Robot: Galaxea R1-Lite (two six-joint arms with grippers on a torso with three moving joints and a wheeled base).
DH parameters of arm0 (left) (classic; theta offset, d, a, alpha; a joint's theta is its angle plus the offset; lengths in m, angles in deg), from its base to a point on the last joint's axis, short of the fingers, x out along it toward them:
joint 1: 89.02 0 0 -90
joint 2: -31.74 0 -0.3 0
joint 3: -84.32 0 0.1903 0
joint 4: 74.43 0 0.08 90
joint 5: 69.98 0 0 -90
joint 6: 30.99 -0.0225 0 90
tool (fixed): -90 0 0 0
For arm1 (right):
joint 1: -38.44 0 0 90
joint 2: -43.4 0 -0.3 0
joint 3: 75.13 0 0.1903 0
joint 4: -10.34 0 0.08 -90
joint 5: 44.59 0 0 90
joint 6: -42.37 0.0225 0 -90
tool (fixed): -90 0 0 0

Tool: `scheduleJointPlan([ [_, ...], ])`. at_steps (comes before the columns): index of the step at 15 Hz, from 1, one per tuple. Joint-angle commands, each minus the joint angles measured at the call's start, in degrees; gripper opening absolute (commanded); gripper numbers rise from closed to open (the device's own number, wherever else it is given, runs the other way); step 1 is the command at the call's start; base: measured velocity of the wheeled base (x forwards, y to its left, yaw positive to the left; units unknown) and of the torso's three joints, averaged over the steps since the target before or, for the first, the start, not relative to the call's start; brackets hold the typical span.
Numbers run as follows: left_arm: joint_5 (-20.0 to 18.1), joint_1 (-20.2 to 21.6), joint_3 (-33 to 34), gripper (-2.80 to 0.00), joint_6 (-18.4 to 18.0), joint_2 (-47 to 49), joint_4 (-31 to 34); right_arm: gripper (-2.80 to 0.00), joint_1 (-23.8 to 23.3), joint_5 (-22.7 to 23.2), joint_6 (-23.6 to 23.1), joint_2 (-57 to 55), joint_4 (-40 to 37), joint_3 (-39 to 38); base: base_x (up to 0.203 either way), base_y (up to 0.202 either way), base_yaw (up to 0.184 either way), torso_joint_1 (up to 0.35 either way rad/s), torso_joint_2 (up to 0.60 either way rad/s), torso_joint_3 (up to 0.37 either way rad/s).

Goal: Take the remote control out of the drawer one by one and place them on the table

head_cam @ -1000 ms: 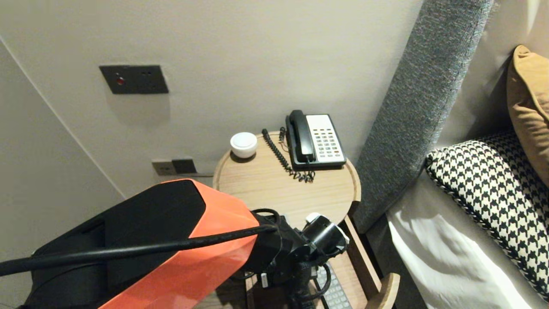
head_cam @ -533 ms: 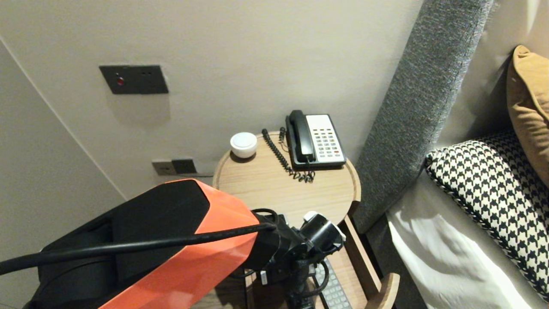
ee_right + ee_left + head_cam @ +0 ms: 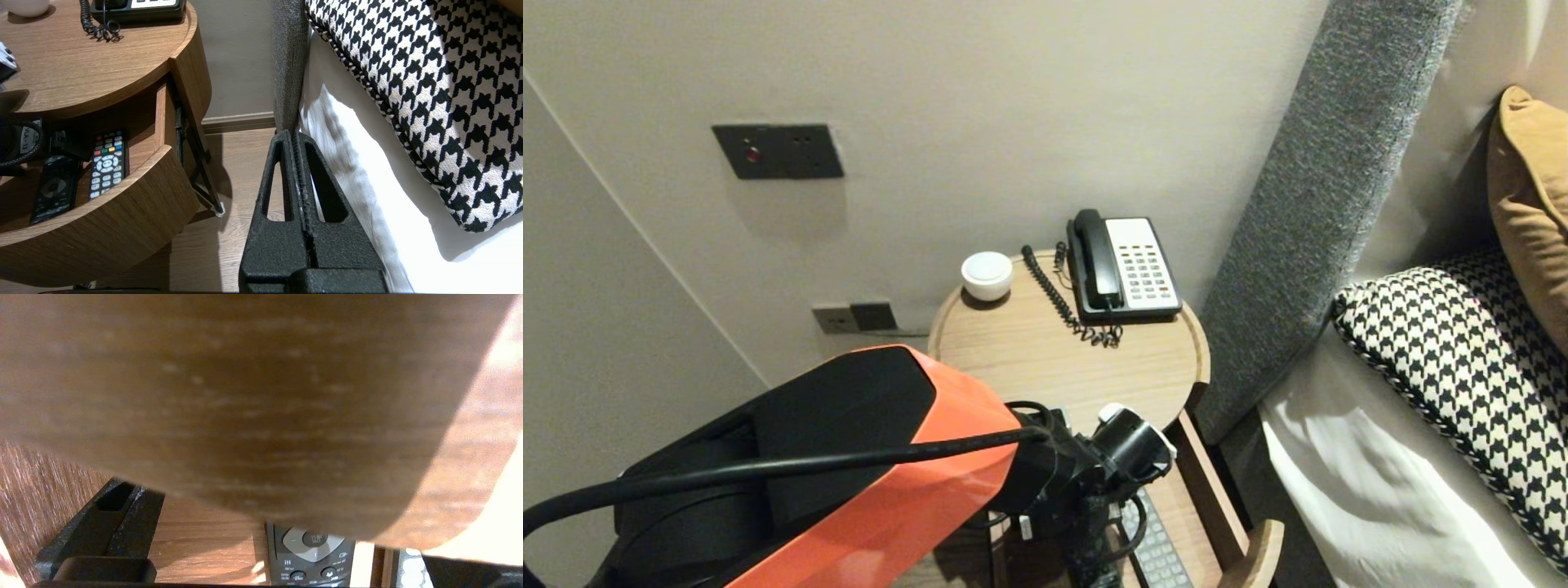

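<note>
Left gripper (image 3: 1098,559) is hovering wide open, empty, over the dark remote (image 3: 312,549) at bottom centre. The tabletop (image 3: 1062,359) overhang is threatening a wrist collision. Right gripper (image 3: 300,163) is idling shut beside the bed (image 3: 359,179).

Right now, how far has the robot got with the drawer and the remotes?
Done: the drawer stands pulled open. In hand: the left gripper, jaws open, reaches into it at the dark remote and grips nothing. Left: neither that one nor the remote with coloured buttons beside it has been lifted; both lie flat in the drawer. The right gripper is shut, parked by the bed.
</note>
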Motion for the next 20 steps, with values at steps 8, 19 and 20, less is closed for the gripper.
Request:
scheduleJointPlan([
  [8, 0.11, 0.35, 0.06, 0.00, 0.38, 1.60, -0.55, -2.80, 0.01, 0.00, 0.00, -0.08, 0.12, -2.29, 0.000, 0.000, 0.000, 0.000, 0.00, 0.000],
  [19, 1.79, 0.35, 0.85, 0.00, 0.47, 0.97, -0.55, -2.80, 0.01, 0.00, 0.00, -0.08, 0.11, -2.22, 0.000, 0.000, 0.000, 0.000, 0.00, 0.000],
  [20, 1.89, 0.28, 0.85, 0.00, 0.39, 0.44, -0.55, -2.80, 0.01, 0.00, 0.00, -0.08, 0.05, -2.28, 0.000, 0.000, 0.000, 0.000, 0.00, 0.000],
])
